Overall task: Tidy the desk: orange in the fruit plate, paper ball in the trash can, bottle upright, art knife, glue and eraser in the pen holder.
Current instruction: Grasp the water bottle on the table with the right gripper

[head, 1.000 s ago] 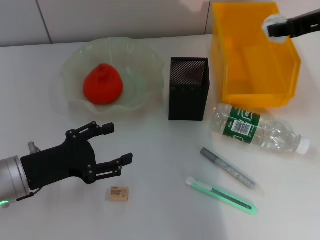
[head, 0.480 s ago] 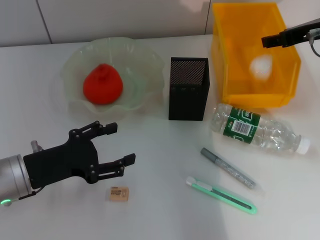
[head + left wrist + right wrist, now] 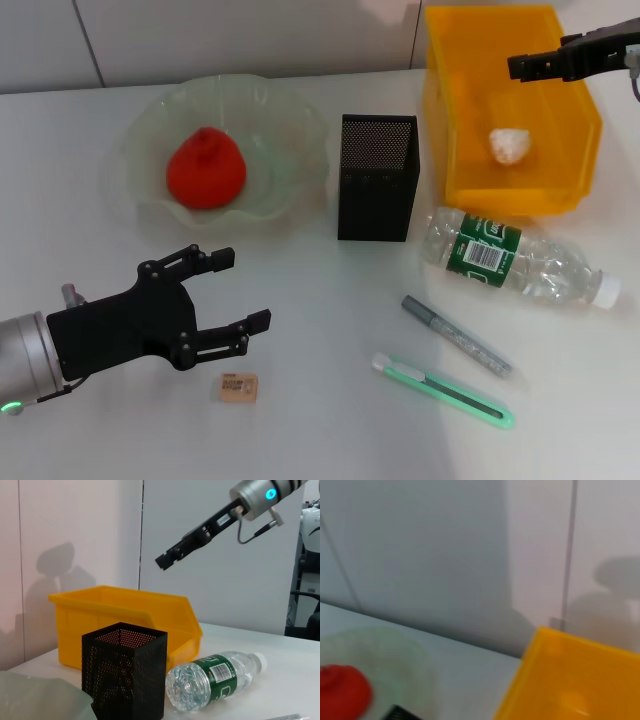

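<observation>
Nearest to us, our left gripper [image 3: 230, 290] hovers over the white counter [image 3: 320, 420] with its jaws apart, just beside the small tan rectangular eraser [image 3: 238, 387] and not touching it. We judge that it is open there because the eraser is its next thing to take.

To the right on the counter lie the mint-green art knife [image 3: 443, 390] and the grey stick of glue [image 3: 456, 335], both flat and near each other, not yet in the holder. A little farther, the clear plastic bottle with a green label [image 3: 515, 262] lies on its side, its white cap pointing right, so it is not yet upright.

In the middle stands the black mesh pen holder [image 3: 376, 177], upright, near the bottle. We cannot see inside it.

Farther left, the red-orange fruit [image 3: 205, 168] sits in the pale green wavy glass plate [image 3: 290, 130], so this part looks done.

Farthest right, the white crumpled paper ball [image 3: 508, 146] rests inside the yellow plastic bin [image 3: 455, 110] that serves as trash can. Our right gripper [image 3: 530, 66] hangs above the bin and holds nothing; we cannot tell how its jaws stand.
</observation>
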Tool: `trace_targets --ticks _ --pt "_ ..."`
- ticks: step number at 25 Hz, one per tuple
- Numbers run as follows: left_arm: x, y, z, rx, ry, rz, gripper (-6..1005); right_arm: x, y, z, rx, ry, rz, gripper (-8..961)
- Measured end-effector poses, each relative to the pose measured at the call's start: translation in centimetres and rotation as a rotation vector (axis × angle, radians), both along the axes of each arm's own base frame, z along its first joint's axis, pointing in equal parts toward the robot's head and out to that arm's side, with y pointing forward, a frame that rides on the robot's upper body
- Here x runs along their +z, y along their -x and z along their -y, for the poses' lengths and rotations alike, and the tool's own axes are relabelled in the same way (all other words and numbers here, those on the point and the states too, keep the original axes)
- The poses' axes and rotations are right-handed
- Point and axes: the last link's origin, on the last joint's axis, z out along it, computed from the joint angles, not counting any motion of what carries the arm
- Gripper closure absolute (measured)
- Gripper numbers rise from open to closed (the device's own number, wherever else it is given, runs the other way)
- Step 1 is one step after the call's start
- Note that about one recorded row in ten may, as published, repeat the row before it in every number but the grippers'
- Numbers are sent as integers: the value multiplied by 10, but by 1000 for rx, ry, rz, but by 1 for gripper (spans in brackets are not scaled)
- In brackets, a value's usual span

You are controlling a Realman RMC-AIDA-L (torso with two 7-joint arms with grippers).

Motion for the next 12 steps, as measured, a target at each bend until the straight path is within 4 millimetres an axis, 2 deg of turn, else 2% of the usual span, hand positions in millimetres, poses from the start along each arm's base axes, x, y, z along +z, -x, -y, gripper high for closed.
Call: trace_targets --ticks 1,2,5,6,7,12 --pt "0 0 0 0 0 0 137 3 4 12 56 12 -41 186" --pt "0 0 0 0 -1 0 137 3 4 12 56 12 -41 186" --pt "0 1 1 -1 -2 -1 137 4 3 30 124 30 -80 186" --pt "0 1 1 -1 -2 -2 137 2 -1 42 170 44 -106 186" --pt "0 1 1 -1 -2 -2 137 2 -1 42 170 44 -106 186" --pt "0 1 0 2 -3 -4 137 -5 -20 72 303 58 -182 186"
